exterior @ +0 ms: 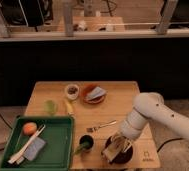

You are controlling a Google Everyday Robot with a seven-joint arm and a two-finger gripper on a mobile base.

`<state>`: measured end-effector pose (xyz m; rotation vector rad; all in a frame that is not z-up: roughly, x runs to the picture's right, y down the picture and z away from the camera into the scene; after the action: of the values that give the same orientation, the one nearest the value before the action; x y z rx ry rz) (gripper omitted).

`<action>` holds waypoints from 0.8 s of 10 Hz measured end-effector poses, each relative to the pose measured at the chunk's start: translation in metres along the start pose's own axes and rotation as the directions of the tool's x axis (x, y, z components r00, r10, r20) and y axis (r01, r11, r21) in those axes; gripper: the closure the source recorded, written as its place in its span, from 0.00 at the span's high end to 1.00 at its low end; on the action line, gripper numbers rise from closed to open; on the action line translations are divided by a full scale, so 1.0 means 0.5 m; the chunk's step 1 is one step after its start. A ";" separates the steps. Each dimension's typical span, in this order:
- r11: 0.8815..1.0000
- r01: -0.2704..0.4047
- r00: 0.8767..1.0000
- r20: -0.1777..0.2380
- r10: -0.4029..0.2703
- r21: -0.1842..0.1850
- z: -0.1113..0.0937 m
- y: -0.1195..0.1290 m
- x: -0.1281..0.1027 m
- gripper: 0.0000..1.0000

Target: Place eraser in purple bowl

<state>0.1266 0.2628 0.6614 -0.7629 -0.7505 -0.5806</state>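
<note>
gripper [115,146] low over purple bowl [129,150]; whether it grips, cannot tell. eraser not made out.

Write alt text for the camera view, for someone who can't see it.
The robot's white arm reaches in from the right, its gripper over the dark purple bowl at the front edge of the wooden table. A green tray sits at front left.
</note>
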 end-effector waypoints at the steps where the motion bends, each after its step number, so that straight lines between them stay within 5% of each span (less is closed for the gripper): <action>1: 1.000 0.000 1.000 0.001 0.000 0.002 -0.002 0.001 0.001 0.80; 8: 0.998 -0.030 0.999 -0.019 0.031 0.056 -0.038 0.012 0.026 0.80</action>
<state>0.1461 0.2489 0.6597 -0.7153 -0.7328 -0.5367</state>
